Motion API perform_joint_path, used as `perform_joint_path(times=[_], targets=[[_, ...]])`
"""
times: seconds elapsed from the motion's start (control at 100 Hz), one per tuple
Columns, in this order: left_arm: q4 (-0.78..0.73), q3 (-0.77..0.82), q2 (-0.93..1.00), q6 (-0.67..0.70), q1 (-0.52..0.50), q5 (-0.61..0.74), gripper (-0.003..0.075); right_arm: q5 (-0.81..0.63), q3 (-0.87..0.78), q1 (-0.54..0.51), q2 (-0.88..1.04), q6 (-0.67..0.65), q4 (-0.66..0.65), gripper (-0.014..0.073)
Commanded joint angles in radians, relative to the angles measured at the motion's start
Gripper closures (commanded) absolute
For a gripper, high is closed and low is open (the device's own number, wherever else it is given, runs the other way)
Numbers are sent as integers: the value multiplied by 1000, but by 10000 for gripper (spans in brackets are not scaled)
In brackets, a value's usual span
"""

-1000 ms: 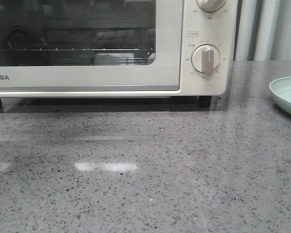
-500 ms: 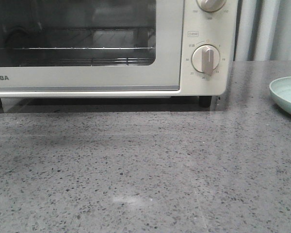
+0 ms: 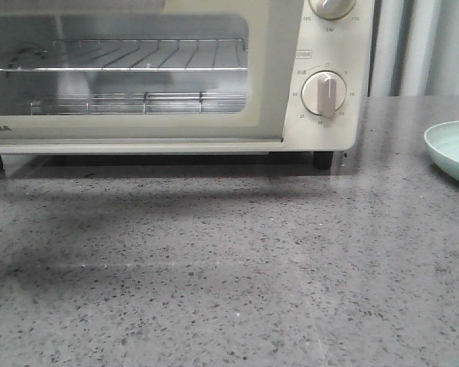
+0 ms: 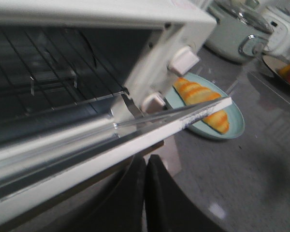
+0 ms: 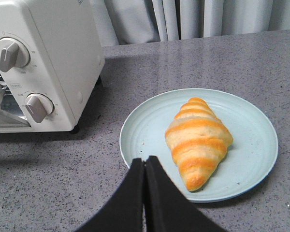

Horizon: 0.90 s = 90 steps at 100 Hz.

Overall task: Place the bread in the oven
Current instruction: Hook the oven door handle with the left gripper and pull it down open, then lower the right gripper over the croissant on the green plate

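The cream-white oven (image 3: 329,122) stands at the back left of the counter, its glass door (image 4: 135,145) partly swung down and the wire rack (image 3: 138,57) showing inside. My left gripper (image 4: 145,159) is shut, its tips right under the door's free edge; whether they touch it I cannot tell. The bread (image 5: 199,140), striped golden-orange and cream, lies on a pale green plate (image 5: 150,130) to the right of the oven (image 5: 53,53). It also shows in the left wrist view (image 4: 200,96). My right gripper (image 5: 145,160) is shut and empty over the plate's near rim, beside the bread.
The plate's edge (image 3: 451,149) shows at the right of the front view. A lidded cooker pot (image 4: 237,29) and a dish with fruit (image 4: 287,72) stand beyond the plate. Grey curtains (image 5: 193,19) hang behind the speckled grey counter (image 3: 229,290).
The oven door has tilted down and outward. Its glass has gone from dark to bright, and the rack inside now shows clearly. The reflections on the counter have gone.
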<state>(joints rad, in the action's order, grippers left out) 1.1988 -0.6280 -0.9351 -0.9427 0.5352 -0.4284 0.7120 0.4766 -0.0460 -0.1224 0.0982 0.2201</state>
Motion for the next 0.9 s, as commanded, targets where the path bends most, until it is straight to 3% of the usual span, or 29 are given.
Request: perform_joint_path(times=[0.0,0.36,0.6,0.73,0.89], targets=[[-39,15,9,0,-4,49,741,-70,34,2,-25,11,11,670],[36,15,217,23,-4,-67,741,-83,34,2,-25,11,11,670],[1,27,239,78,-4,-111,741,-84,34,2,-25,11,11,670],[18,10,255,66,-4,-103,741,-82,34,2,-25,11,11,670],[-40,-63,302,16,-4,5,741,-95,34,2,-27,11,-2,670]])
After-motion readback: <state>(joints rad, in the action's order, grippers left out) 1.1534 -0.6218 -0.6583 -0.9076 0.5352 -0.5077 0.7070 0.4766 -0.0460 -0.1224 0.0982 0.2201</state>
